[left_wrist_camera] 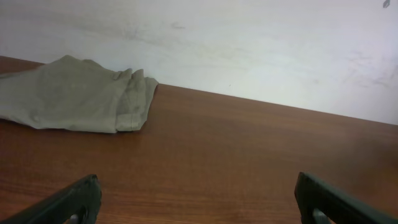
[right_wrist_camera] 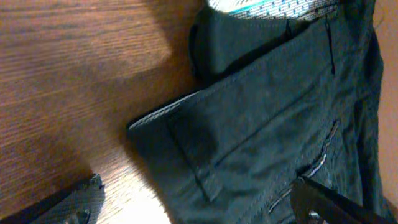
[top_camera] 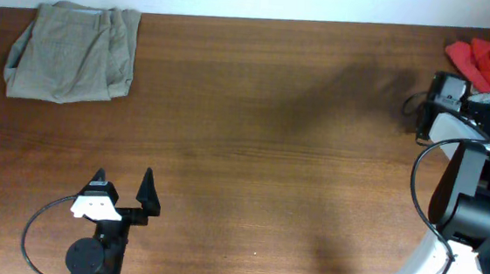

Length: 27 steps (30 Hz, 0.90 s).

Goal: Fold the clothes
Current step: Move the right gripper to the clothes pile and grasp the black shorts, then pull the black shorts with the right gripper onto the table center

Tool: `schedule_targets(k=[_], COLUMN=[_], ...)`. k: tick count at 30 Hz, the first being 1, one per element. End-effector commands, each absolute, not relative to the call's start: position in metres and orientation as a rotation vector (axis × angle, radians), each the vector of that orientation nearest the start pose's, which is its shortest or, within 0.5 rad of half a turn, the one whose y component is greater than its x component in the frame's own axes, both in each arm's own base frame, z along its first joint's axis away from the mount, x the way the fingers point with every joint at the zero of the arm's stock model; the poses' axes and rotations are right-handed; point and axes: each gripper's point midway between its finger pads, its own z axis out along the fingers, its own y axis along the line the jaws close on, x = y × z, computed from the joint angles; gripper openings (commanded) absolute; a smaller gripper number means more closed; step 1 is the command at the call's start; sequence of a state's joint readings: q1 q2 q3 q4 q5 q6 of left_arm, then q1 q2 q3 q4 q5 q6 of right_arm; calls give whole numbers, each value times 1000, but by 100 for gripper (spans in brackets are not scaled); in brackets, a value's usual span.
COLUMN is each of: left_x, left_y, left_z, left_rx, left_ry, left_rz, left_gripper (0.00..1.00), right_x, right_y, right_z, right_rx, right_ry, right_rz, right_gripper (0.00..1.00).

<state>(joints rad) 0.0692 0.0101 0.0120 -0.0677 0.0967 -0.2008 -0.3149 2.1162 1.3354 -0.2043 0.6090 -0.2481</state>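
Checking my right wrist view, I see plain black fabric shorts (right_wrist_camera: 267,124), waistband uppermost, unclear overhead; left end effector (top_camera: 122,180) and right end effector (right_wrist_camera: 196,190) both gape.

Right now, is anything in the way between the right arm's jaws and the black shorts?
Nothing visible is. In the right wrist view the black shorts lie on the table just below the open right jaws, with nothing on top.

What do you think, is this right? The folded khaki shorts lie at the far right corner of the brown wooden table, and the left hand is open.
No. The overhead view shows the folded khaki shorts at the far left corner of the brown wooden table; the left hand is open.
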Motion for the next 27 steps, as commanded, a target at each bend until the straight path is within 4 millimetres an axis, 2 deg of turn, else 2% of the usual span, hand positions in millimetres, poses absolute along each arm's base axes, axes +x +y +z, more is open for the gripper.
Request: schedule_targets(k=[1, 4, 6, 7, 9, 10, 11, 12, 15, 18, 20, 21, 23, 27], left_x=[246, 246, 246, 246, 246, 246, 246, 246, 246, 246, 246, 246, 246, 246], left_y=[0, 0, 0, 0, 0, 0, 0, 0, 0, 0, 0, 0, 0, 0], left_z=[159, 159, 159, 159, 159, 159, 159, 159, 159, 159, 159, 159, 159, 159], left_rx=[-132, -132, -132, -132, -132, -132, -132, -132, -132, -132, -132, -132, -132, -132], left_ry=[1637, 1637, 1637, 1637, 1637, 1637, 1637, 1637, 1637, 1637, 1637, 1637, 1637, 1637], left_rz=[-170, -170, -170, -169, -170, -170, -170, -170, -170, -170, -170, -170, -170, -170], left_gripper=[99, 99, 99, 99, 99, 99, 99, 99, 99, 99, 99, 99, 99, 99], right_x=[438, 436, 433, 431, 431, 431, 431, 431, 431, 434, 437, 439, 441, 445], right_y=[-256, -259, -261, -262, -260, -259, -259, -259, -260, -260, -262, -263, -262, -248], right_z=[15, 10, 5, 1, -6, -8, -7, -7, -7, -1, 15, 29, 68, 146], right_rx=[339, 345, 351, 354, 348, 345, 345, 346, 350, 454, 491, 527, 625, 643], right_ry=[2593, 2607, 2619, 2629, 2644, 2647, 2646, 2644, 2642, 2601, 2563, 2526, 2423, 2262], right_rz=[-911, -861, -848, -847, -835, -829, -830, -830, -830, -804, -798, -790, -759, -721], right_gripper=[96, 93, 81, 70, 67, 57, 37, 24, 4, 4, 4, 4, 4, 4])
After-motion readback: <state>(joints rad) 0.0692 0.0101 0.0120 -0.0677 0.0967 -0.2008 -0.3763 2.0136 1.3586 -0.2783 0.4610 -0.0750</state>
